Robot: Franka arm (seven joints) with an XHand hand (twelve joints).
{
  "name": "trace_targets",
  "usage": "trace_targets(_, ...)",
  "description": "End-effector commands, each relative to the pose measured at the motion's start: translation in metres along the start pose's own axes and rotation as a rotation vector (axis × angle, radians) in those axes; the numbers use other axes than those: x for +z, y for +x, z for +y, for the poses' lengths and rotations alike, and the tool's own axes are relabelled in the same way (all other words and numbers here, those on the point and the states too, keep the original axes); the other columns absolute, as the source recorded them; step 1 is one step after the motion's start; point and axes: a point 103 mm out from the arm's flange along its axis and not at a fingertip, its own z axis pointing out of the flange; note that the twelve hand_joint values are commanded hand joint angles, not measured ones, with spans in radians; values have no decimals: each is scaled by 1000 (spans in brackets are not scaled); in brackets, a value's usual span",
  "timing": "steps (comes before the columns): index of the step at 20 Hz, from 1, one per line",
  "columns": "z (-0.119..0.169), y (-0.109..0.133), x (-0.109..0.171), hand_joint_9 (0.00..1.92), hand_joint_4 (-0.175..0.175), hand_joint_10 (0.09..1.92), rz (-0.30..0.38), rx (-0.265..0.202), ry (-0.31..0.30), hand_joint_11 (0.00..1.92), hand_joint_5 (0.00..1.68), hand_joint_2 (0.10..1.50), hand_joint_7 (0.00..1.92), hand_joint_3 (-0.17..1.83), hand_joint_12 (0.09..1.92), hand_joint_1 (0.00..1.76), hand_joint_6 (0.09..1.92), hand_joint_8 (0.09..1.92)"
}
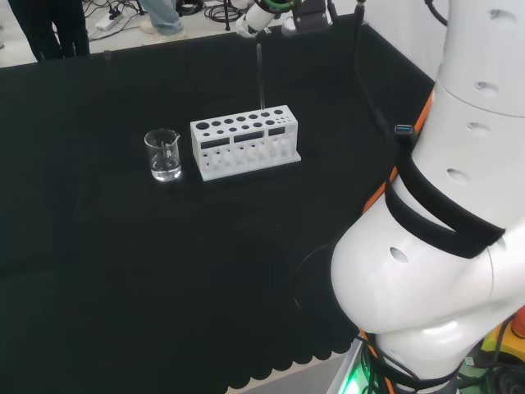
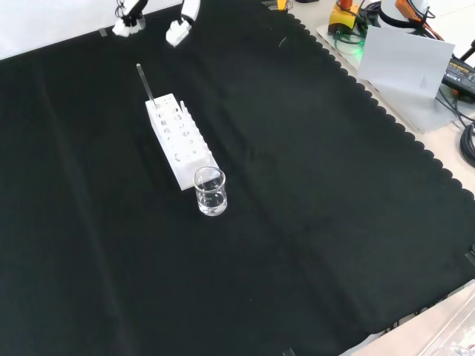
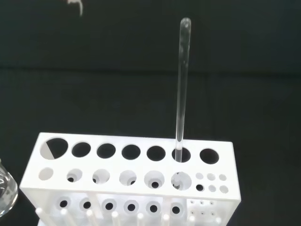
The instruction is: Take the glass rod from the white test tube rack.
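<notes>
A clear glass rod [image 1: 260, 78] stands upright in a hole near the right end of the white test tube rack [image 1: 244, 141] in the head view. In the front view the rod [image 2: 145, 83] rises from the rack's [image 2: 178, 141] far end. The hand [image 2: 180, 28] hangs at that view's top edge, above and beyond the rod's tip, with its fingers spread apart and touching nothing. In the head view the hand [image 1: 262, 15] sits just above the rod's top. Seen from the wrist, the rod [image 3: 181, 84] stands alone in the rack [image 3: 131, 188].
A small clear glass beaker [image 1: 164, 154] stands just left of the rack in the head view, in front of it in the front view [image 2: 210, 191]. Black cloth surrounds both. The arm's white links fill the head view's right.
</notes>
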Motion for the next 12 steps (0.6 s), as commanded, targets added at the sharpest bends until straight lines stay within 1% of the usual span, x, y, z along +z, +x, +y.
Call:
trace_targets(1, 21, 1, 22, 865, -152, 680, -6, -19, 0, 678, 481, 812, 606, 474, 1241, 676, 136, 797)
trace_targets(2, 21, 1, 21, 874, -152, 680, -13, -20, -2, 685, 481, 814, 609, 474, 1237, 675, 139, 797)
trace_targets(5, 24, 2, 24, 916, -155, 678, -25, -46, 6, 742, 483, 817, 630, 475, 1216, 675, 166, 797)
trace_targets(8, 34, 1, 34, 965, -160, 680, -19, -53, 20, 805, 485, 819, 674, 476, 1194, 674, 218, 791)
trace_targets(12, 43, 1, 42, 982, -162, 684, -17, -56, 26, 823, 490, 821, 704, 477, 1191, 675, 243, 797)
